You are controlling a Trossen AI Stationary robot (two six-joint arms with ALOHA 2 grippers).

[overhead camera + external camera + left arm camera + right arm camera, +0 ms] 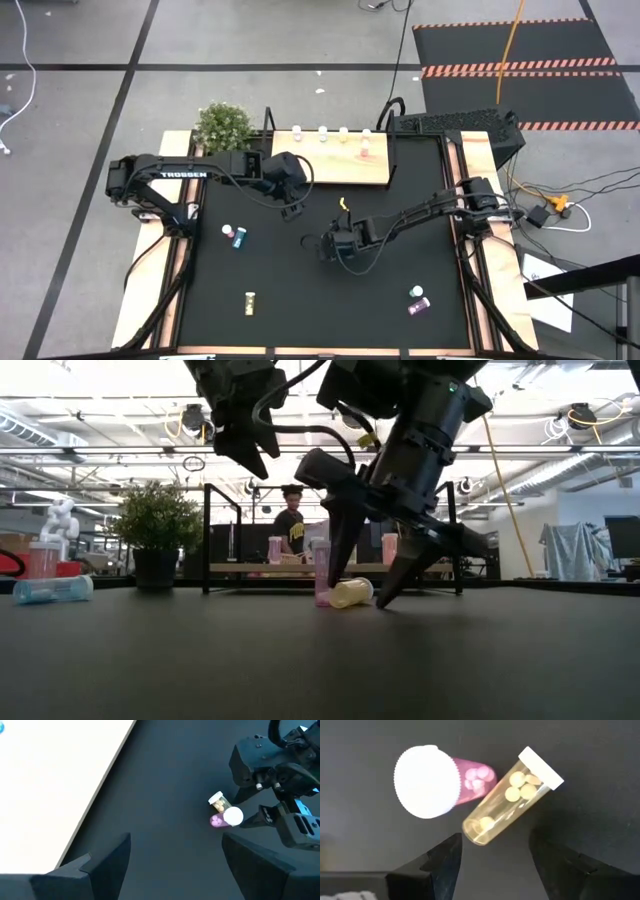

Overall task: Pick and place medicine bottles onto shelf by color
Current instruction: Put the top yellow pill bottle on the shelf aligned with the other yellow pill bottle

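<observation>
An amber-yellow medicine bottle (506,811) lies on its side on the black table, its base end against an upright pink bottle with a white cap (426,781). My right gripper (492,865) stands open just above them, pointing steeply down, one finger on either side of the amber bottle's base end (352,593), touching neither. My left gripper (291,208) hangs open higher up, near the shelf's front edge. The wooden shelf (330,165) at the table's far side carries several bottles standing along its back edge (322,132).
On the left of the table a pink bottle (228,231) stands beside a lying teal one (240,240). An amber bottle (250,300) lies near the front and a purple one (417,301) at the front right. A potted plant (222,125) stands left of the shelf.
</observation>
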